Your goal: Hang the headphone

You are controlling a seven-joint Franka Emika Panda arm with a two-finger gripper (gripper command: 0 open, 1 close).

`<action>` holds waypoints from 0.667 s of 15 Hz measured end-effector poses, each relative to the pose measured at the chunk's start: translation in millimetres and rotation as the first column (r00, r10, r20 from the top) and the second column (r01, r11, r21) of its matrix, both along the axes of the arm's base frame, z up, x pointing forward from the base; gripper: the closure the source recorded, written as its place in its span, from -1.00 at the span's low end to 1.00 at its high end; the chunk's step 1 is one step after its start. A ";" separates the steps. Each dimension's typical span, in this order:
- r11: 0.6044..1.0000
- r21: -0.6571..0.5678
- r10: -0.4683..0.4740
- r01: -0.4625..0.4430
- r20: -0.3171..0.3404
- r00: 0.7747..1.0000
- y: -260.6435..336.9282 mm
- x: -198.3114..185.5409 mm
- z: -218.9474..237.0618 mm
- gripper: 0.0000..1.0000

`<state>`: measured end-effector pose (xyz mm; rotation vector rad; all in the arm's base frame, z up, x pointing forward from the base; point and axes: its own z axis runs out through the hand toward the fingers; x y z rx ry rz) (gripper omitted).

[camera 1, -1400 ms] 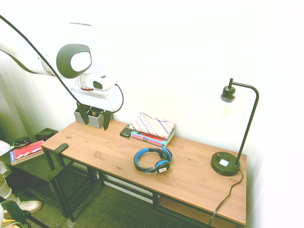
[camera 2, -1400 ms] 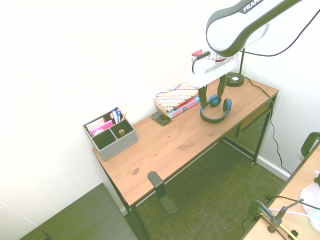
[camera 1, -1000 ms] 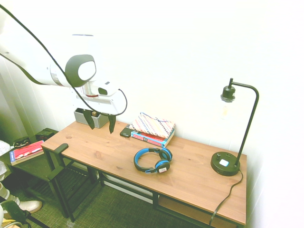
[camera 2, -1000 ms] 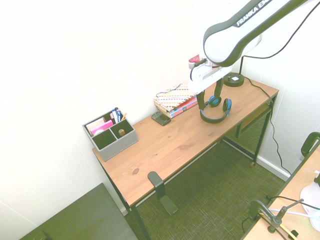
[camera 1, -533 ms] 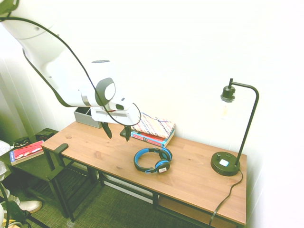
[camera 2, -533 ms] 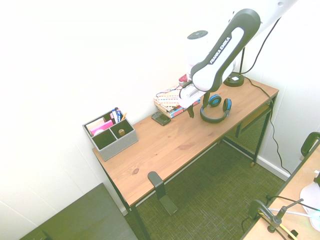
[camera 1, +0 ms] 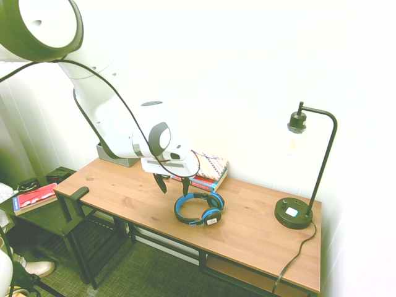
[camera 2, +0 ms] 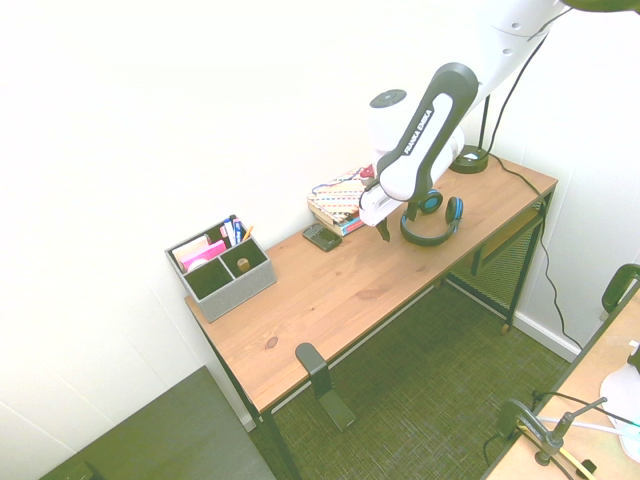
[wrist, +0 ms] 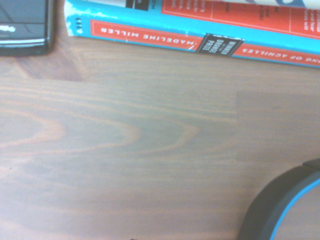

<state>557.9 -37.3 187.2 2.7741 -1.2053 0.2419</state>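
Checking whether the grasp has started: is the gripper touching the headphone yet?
Apart. In the first exterior view the open gripper hangs beside the headphone's headband, still well above the desk.

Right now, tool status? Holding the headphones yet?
Tool: open, holding nothing, above the desk just beside the headphones, which lie flat.

— Where's the headphone [camera 1: 199, 208]?
— Flat on the wooden tabletop [camera 1: 260, 238], about midway along it.
— What does it look like?
— Bright blue and black headband curved in a loop, round black ear cups with blue rims, both cups at the same end.
— And close up?
— Only a black arc with a blue edge [wrist: 280, 207] shows in the wrist view.
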 end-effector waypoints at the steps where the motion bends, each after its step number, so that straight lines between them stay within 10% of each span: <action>1: 1.000 -0.003 -0.005 0.005 0.003 1.000 -2.8 4.9 -8.7 -1.00; 2: 1.000 -0.008 -0.013 0.013 0.000 1.000 -7.2 8.6 -17.3 1.00; 10: 0.998 0.007 -0.057 0.057 0.014 0.998 -20.8 18.6 -24.5 1.00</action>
